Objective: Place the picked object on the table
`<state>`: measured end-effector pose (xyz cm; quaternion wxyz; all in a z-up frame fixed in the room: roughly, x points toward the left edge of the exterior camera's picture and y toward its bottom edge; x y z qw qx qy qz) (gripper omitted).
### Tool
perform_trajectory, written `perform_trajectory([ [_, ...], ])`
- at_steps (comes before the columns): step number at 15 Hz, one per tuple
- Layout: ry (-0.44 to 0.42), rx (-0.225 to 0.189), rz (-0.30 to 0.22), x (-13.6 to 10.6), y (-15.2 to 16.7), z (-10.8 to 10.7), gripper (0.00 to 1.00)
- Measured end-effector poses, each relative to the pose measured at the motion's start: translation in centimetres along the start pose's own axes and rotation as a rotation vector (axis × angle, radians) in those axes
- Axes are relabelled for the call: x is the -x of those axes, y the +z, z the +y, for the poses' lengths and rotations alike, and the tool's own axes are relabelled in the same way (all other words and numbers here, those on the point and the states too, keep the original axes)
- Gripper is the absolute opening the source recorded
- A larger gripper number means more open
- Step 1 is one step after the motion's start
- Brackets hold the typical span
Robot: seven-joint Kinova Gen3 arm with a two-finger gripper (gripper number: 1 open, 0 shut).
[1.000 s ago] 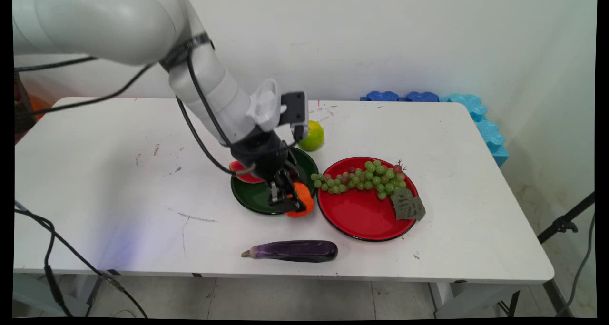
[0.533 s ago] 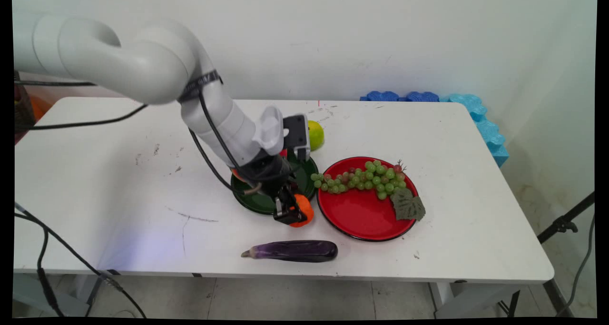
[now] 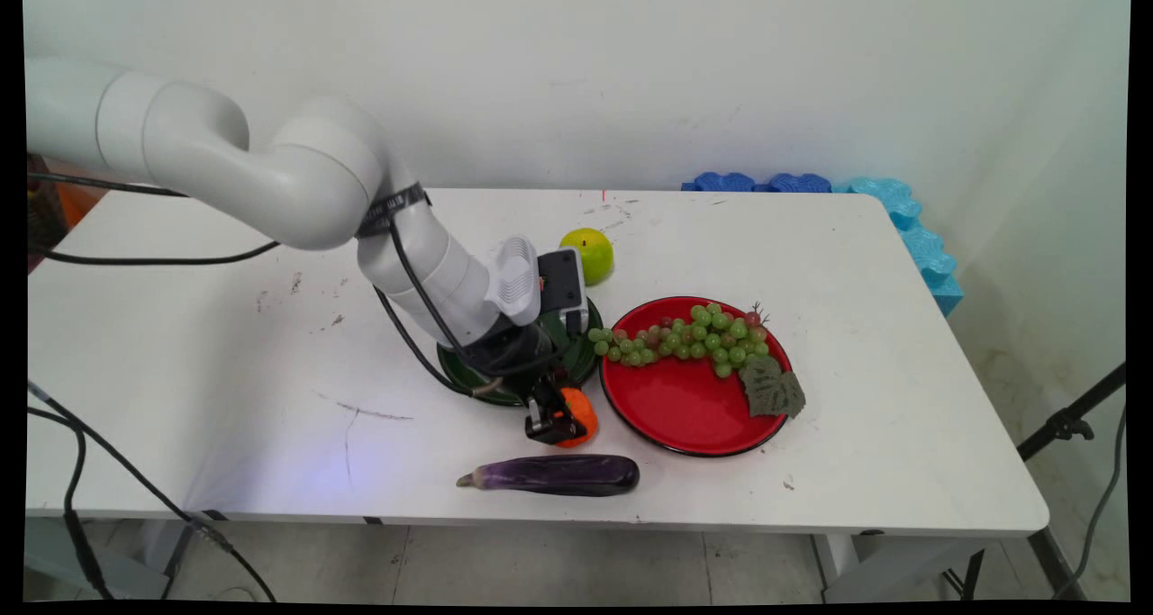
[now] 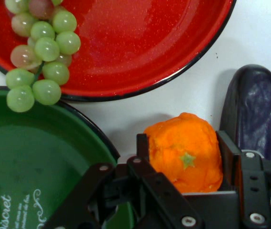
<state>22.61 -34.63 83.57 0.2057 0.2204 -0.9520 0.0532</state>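
My black gripper point(image 3: 557, 417) is shut on an orange tangerine point(image 3: 579, 417), low over the white table point(image 3: 225, 345) between the green plate point(image 3: 576, 349) and the purple eggplant point(image 3: 558, 474). In the hand view the tangerine point(image 4: 185, 152) sits squeezed between both fingers point(image 4: 228, 152), with the gripper point(image 4: 185, 160) just past the green plate's rim point(image 4: 40, 157). The eggplant's end point(image 4: 252, 109) lies close beside it, and the red plate point(image 4: 140, 43) with grapes point(image 4: 42, 47) is beyond.
A bunch of green grapes point(image 3: 694, 336) with a leaf point(image 3: 772, 390) lies on the red plate point(image 3: 685, 412). A green apple point(image 3: 590, 253) rests behind the green plate. Blue foam pieces point(image 3: 892, 210) line the table's far right edge.
The gripper has carried the tangerine down. The watermelon slice on the green plate is now hidden by the arm.
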Motion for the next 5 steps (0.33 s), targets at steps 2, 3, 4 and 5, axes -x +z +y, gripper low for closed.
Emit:
perform_trajectory([
  [2, -0.003, -0.001, 0.006, 0.28, 0.46, 0.04, 0.00],
  [3, -0.005, -0.001, 0.010, 0.40, 0.66, 0.07, 1.00],
  [4, -0.006, -0.001, 0.014, 0.47, 0.79, 0.09, 1.00],
  [5, -0.007, 0.001, 0.018, 0.52, 0.89, 0.12, 1.00],
])
